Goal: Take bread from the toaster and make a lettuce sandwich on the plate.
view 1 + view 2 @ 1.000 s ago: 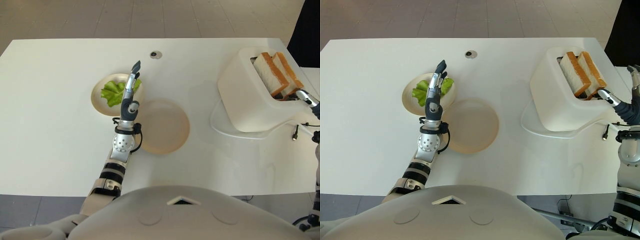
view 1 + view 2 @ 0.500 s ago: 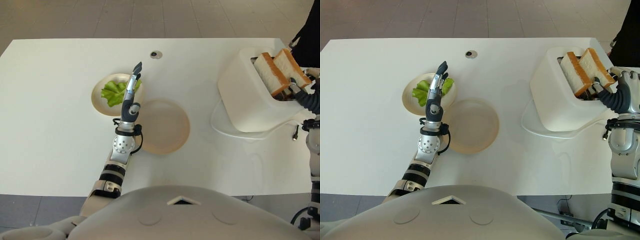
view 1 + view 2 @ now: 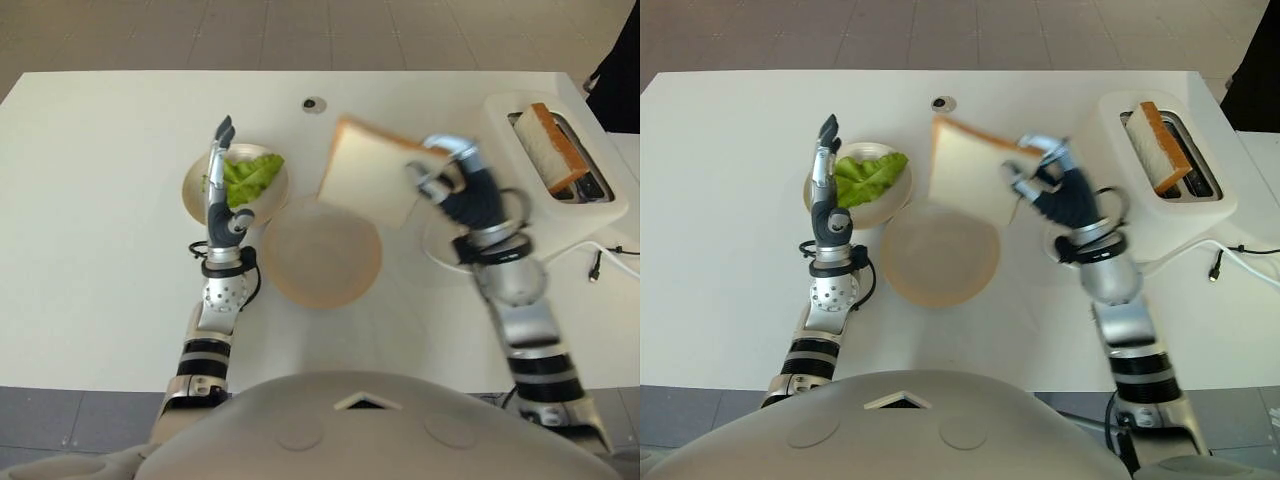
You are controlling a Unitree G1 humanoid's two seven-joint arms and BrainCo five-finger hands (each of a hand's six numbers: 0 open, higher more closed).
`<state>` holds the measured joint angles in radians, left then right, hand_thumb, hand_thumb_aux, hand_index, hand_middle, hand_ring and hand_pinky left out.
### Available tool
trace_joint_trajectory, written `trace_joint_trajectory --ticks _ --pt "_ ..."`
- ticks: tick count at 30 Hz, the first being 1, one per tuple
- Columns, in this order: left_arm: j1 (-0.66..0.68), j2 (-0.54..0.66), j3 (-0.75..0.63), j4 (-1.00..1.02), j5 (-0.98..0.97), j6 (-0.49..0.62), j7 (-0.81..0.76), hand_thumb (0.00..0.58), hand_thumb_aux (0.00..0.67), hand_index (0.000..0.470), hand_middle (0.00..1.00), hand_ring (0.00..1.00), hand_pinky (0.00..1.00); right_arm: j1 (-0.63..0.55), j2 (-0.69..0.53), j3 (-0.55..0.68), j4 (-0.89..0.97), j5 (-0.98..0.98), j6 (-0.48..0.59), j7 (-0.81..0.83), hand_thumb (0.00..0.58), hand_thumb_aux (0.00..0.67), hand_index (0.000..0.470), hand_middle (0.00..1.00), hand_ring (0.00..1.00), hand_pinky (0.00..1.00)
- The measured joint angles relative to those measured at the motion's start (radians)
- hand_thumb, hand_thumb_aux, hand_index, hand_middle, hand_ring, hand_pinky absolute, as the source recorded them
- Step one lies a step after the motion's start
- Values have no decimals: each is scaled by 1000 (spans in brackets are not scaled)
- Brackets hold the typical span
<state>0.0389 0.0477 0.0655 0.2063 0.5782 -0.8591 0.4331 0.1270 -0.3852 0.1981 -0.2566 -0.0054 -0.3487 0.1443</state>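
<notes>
My right hand [image 3: 462,188] is shut on a slice of white bread [image 3: 368,184], holding it tilted in the air just above the far right edge of the empty tan plate [image 3: 320,262]. A second slice [image 3: 552,148] stands in one slot of the white toaster [image 3: 560,205] at the right. A green lettuce leaf [image 3: 250,174] lies in a small cream bowl [image 3: 269,195] left of the plate. Over that bowl's left rim my left hand [image 3: 219,180] stands upright with straight fingers, holding nothing.
A small round metal fitting [image 3: 314,104] is set in the white table near its far edge. The toaster's white cable [image 3: 615,258] runs off to the right. Bare tabletop lies to the left and in front of the plate.
My right hand pulled one slice out of the toaster and carried it left to above the plate. My left hand shifted left, still over the lettuce bowl. The camera view also shifted slightly.
</notes>
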Motion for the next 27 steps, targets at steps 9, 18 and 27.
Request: trace_joint_trajectory --ticks 9,18,27 --pt "-58 240 7 2 336 408 14 0 0 0 0 0 0 -19 24 89 234 -116 28 122 543 502 352 1000 1000 1000" --pt "-104 382 -118 147 413 666 -135 144 89 63 0 0 0 -54 -84 39 144 -359 -23 101 0 0 0 369 369 369" --pt "-137 449 -217 176 341 649 -153 580 670 470 0 0 0 -85 -104 -19 150 -414 -37 35 0 0 0 376 376 376"
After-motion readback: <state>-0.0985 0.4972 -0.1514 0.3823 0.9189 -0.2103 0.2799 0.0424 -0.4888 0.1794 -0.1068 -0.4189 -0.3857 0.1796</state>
